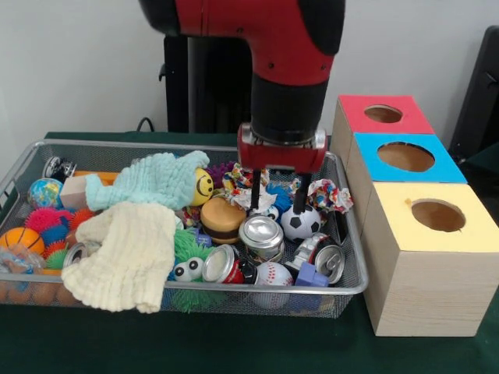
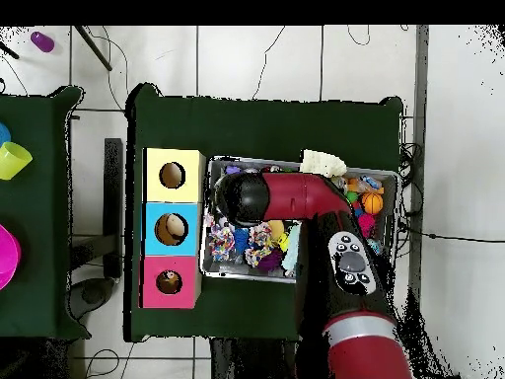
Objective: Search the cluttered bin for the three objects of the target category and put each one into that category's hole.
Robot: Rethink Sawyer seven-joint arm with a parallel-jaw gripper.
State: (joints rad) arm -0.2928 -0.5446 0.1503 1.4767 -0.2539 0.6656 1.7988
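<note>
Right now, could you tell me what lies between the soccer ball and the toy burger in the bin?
In the front view, an upright silver can stands between the soccer ball and the toy burger.

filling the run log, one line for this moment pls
gripper: open, low in bin | over: soccer ball | holding: nothing | holes: none entered

soccer ball (image 1: 301,223): showing black and white patches
smiley ball (image 1: 203,187): showing yellow
upper cloth (image 1: 148,181): looking mint green
lower cloth (image 1: 129,253): looking cream
boxes' tops: showing red (image 1: 383,114), blue (image 1: 405,158), yellow (image 1: 437,216)
</note>
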